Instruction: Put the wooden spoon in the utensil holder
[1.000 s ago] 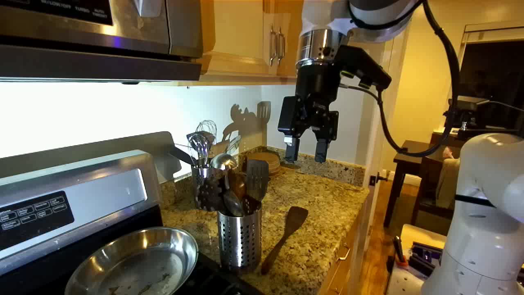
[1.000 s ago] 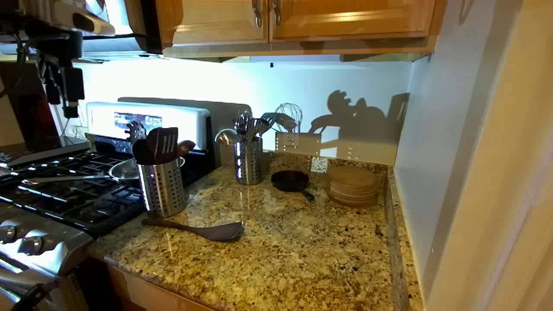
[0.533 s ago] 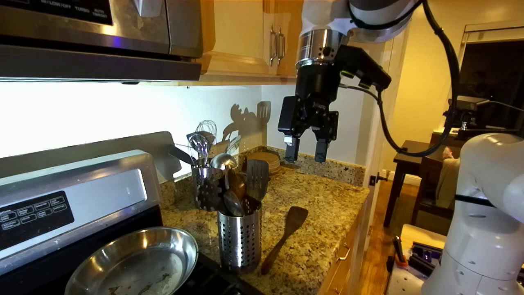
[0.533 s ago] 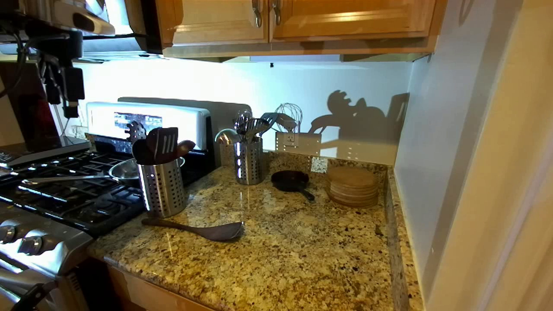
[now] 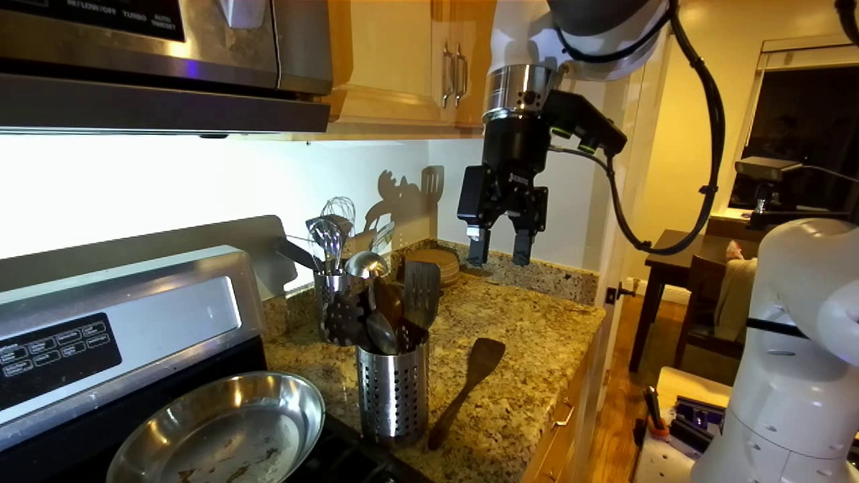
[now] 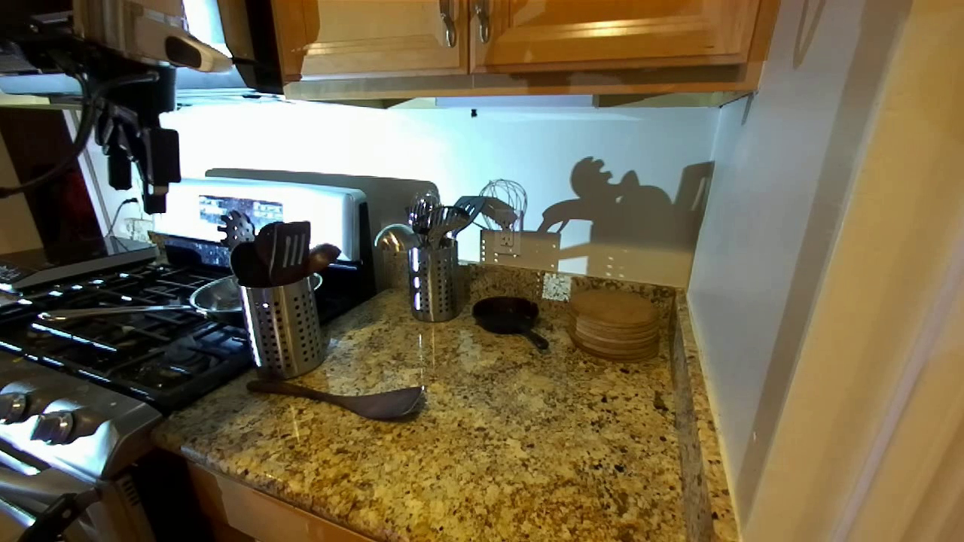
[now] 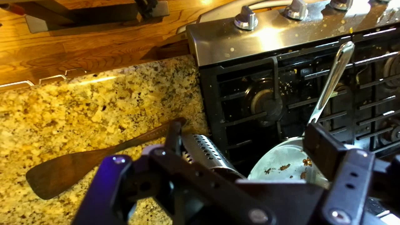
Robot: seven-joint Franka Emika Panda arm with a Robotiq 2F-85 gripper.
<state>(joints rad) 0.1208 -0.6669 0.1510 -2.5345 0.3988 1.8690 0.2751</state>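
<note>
The wooden spoon [image 5: 484,362] is a brown utensil with a slim handle and broad flat blade. It lies on the counter in both exterior views [image 6: 380,405], handle end near the utensil holder [image 5: 392,396]. The steel perforated holder [image 6: 282,331] stands upright by the stove edge, filled with dark and brown utensils. My gripper [image 5: 500,249] is open and empty, high above the stove and counter, apart from both things; it also shows at the left in an exterior view [image 6: 137,188]. In the wrist view the spoon [image 7: 68,168] lies left of my open jaws [image 7: 248,142]; the holder [image 7: 206,150] is partly hidden.
A steel frying pan [image 5: 235,436] sits on the stove [image 6: 151,339]. A second steel holder [image 6: 433,286] with whisks and a ladle stands further back. A small black pan [image 6: 506,315] and stacked round boards [image 6: 614,324] are near the wall. Cabinets [image 6: 602,38] hang above.
Over the last half second my open gripper has shifted right in an exterior view where it hangs over the stove, and hardly at all in the other exterior view. The spoon and holder have not moved.
</note>
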